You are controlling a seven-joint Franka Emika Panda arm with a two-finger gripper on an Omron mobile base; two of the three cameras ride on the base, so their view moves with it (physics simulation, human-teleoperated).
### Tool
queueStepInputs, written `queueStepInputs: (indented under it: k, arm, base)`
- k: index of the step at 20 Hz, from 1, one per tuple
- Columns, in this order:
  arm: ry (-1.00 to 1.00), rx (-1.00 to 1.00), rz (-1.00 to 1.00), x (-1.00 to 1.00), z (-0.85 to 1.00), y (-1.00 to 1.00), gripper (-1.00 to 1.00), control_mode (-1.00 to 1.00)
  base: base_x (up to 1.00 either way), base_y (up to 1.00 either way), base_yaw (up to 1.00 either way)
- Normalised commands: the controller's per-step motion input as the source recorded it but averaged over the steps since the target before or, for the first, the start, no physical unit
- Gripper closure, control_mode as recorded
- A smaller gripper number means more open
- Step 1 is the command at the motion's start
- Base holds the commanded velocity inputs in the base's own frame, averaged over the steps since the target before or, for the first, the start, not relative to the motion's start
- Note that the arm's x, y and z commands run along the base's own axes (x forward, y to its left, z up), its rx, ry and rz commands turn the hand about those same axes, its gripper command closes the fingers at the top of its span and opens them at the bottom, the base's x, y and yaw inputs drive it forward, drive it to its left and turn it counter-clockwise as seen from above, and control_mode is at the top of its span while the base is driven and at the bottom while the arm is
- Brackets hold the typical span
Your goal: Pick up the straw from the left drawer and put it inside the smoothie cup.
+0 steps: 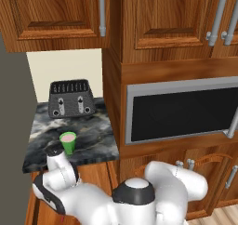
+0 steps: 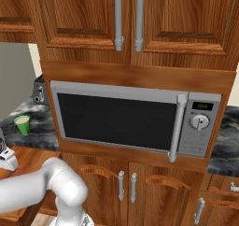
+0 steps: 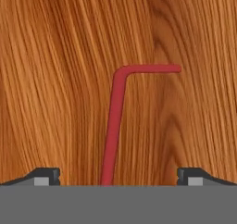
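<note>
On the left of the scene, the smoothie cup (image 1: 68, 142) stands upright on the dark marbled table (image 1: 97, 140), in front of the toaster (image 1: 71, 98) and near the front edge, while the arm reaches down below that edge toward the left drawer (image 3: 55, 79). Down in the hand view, the straw (image 3: 114, 126) lies flat on the drawer's wooden bottom; it shows a bent end, the long run heading toward the camera and the short leg turning off to the right. The gripper (image 3: 118, 177) is spread wide and holds nothing, its two dark tips at either side with the straw running between them, a little nearer the left tip than the right. The main risk, I judge, is closing on so thin a stick lying against wood: if the tips stop too high they may shut over it and miss, and if they close off-centre the nearer tip may roll or push it aside. Further right stands the microwave (image 2: 135, 122), well apart from the work.
</note>
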Motion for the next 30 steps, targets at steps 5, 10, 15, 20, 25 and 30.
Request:
queueStepInputs:
  k: [5, 10, 15, 20, 25, 30]
  arm:
    - [-0.02, -0.03, 0.00, 0.16, -0.28, 0.24, -1.00, -1.00]
    - [-0.06, -0.03, 0.00, 0.00, -0.45, 0.12, -1.00, -1.00]
    - [-0.12, 0.00, 0.00, -0.22, -0.46, -0.04, -1.00, -1.00]
    - [-0.08, 0.01, 0.00, -0.10, -0.11, -0.11, -1.00, -1.00]
    - [-0.03, 0.06, 0.00, -0.18, -0.06, -0.21, -1.00, -1.00]
    - [-0.01, 0.04, 0.00, -0.03, 0.00, -0.23, -1.00, -1.00]
  base:
    - [0.00, 0.00, 0.00]
    - [0.00, 0.00, 0.00]
    - [0.00, 0.00, 0.00]
    - [0.00, 0.00, 0.00]
    - [0.00, 0.00, 0.00]
    - [0.00, 0.00, 0.00]
